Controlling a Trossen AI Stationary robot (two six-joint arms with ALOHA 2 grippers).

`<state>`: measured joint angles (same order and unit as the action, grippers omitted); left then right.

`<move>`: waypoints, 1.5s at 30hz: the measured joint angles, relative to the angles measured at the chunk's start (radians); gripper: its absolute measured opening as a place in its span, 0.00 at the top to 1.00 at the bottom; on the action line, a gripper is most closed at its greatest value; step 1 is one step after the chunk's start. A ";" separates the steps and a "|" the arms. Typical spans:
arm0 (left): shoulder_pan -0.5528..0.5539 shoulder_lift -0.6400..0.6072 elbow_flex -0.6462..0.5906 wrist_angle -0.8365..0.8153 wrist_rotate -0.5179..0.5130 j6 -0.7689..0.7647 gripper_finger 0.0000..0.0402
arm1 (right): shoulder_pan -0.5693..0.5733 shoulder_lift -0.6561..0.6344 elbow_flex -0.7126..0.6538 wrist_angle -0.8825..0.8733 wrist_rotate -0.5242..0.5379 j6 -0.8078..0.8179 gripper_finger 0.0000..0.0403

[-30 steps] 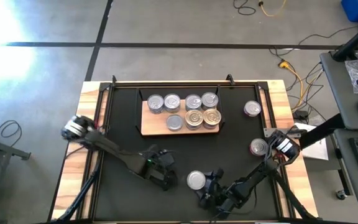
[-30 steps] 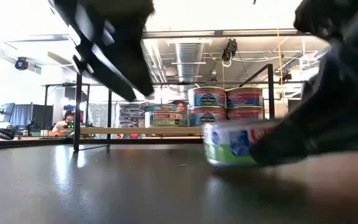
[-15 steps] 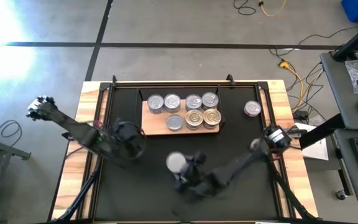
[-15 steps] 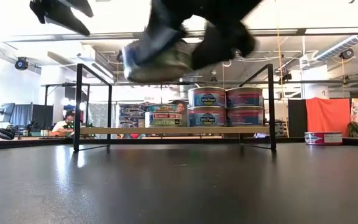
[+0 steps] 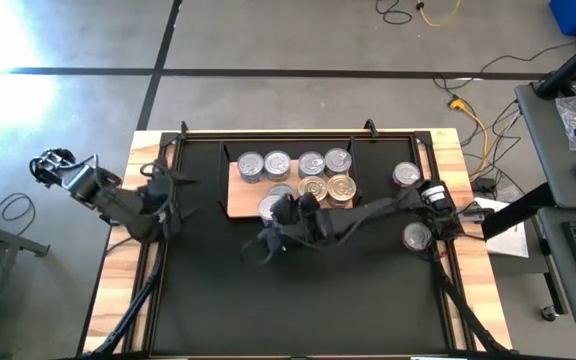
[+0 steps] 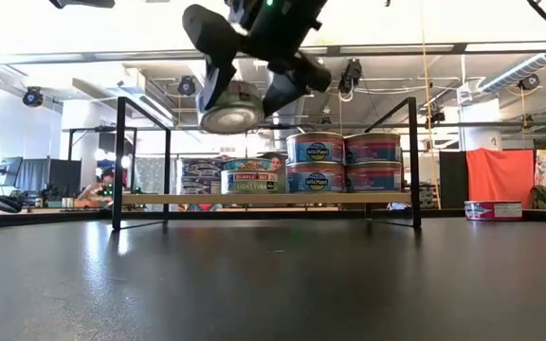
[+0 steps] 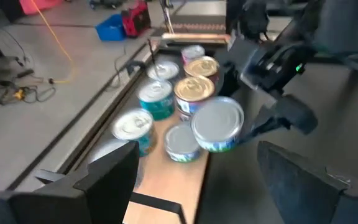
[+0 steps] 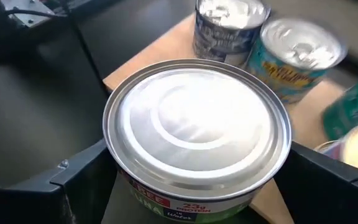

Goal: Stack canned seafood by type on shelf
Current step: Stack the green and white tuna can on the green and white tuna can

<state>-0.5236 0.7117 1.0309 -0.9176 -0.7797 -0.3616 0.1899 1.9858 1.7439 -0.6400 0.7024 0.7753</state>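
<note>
- the right hand (image 5: 271, 209) is gripping a silver-topped can (image 8: 196, 135) by its sides, one finger on either side of it, and is holding it in the air over the near left part of the shelf (image 5: 243, 203).
- in the low view the held can (image 6: 230, 108) is hanging tilted, above the level of the cans standing on the shelf (image 6: 254, 199).
- on the shelf, silver-topped cans (image 5: 264, 164) are standing at the far left, silver-topped ones (image 5: 325, 161) at the far right, and two gold-topped cans (image 5: 327, 188) just in front of those; the low view is showing some of them stacked two high (image 6: 344, 162).
- two loose cans are sitting on the black mat (image 5: 298, 290) well to the right of the shelf: one (image 5: 405, 175) farther back, one (image 5: 416, 236) nearer, just beside the right arm.
- the left hand (image 5: 166, 190) is waiting with its fingers spread and nothing between them, at the left edge of the table (image 5: 143, 150), well apart from the cans.
</note>
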 joint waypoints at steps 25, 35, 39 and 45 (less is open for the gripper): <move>0.014 -0.045 0.000 0.017 -0.017 -0.101 0.23 | -0.168 -0.004 0.054 -0.089 -0.252 -0.153 0.09; 0.136 -0.041 0.000 0.076 0.059 -0.001 0.23 | -0.193 -0.017 0.075 -0.118 -0.294 -0.212 0.09; 0.216 -0.016 0.000 0.104 0.162 0.041 0.23 | -0.204 -0.017 0.084 -0.117 -0.292 -0.229 0.09; 0.365 0.054 -0.024 0.132 0.284 0.136 0.23 | -0.206 -0.017 0.084 -0.136 -0.292 -0.277 0.09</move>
<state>-0.1581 0.7655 1.0068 -0.7855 -0.4958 -0.2257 -0.0158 1.9690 1.8275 -0.7756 0.4101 0.4979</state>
